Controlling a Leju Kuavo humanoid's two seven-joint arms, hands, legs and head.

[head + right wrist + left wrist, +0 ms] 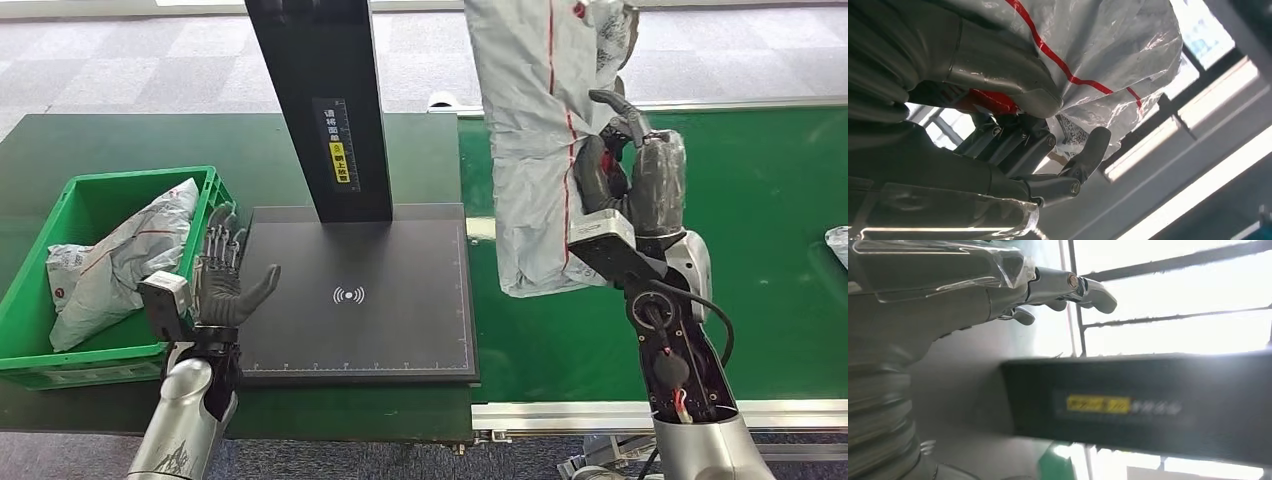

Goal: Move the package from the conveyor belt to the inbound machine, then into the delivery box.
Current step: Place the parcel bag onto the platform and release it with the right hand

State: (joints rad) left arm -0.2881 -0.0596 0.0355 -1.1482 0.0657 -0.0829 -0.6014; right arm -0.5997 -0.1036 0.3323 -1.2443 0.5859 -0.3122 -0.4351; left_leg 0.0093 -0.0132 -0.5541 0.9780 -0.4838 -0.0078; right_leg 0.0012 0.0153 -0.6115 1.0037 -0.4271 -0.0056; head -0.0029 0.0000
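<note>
Package (535, 150) hung long-axis vertical in right hand (630, 170) grasp | scanner plate (360, 300) lay toward robot's left | left hand (225, 285) empty, fingers spread

a: head view evenly lit and sharp, soft glare on the black scanner plate (360, 290)
b: both wrist views blown out by bright windows; yellow label (1098, 404) blurred, foreground dark

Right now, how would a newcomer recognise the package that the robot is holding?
Look above the green conveyor belt, right of the black scanner post. The right hand grips a grey plastic package with a red stripe, hanging upright in the air; the other grey package lies in the green crate.
</note>
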